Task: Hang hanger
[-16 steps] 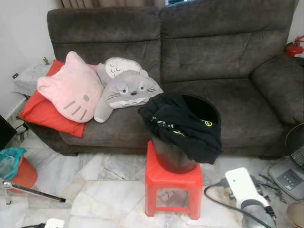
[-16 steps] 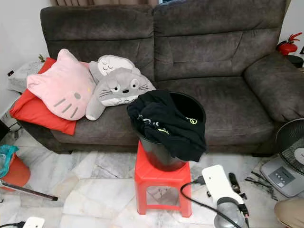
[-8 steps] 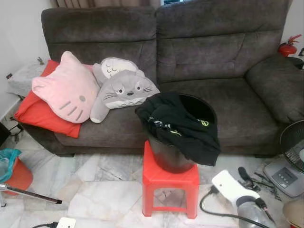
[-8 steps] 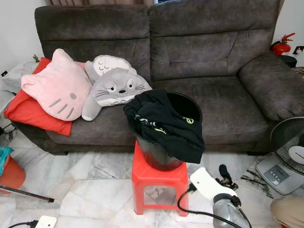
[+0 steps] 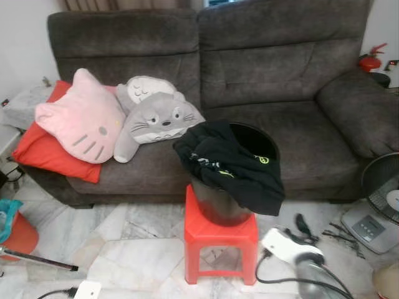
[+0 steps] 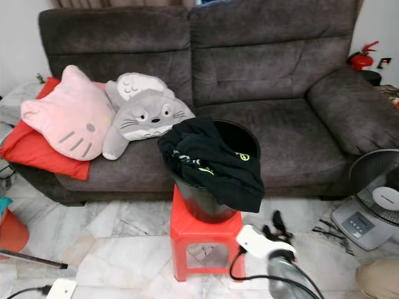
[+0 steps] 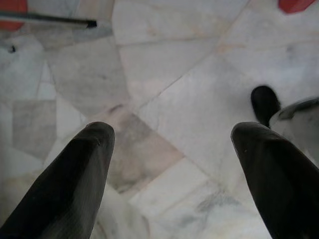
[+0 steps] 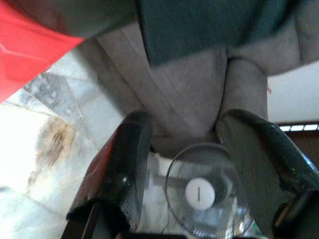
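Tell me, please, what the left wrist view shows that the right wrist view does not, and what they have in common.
The left wrist view looks down past the open left gripper at a dark rod lying on the marble floor. The right wrist view looks past the open right gripper at a standing fan, the grey sofa and dark cloth above. Both views take in marble floor tiles and a corner of something red.

Garment [image 5: 230, 163] draped over bucket [image 5: 219, 205] on stool [image 5: 219, 240], before sofa [image 5: 280, 87]
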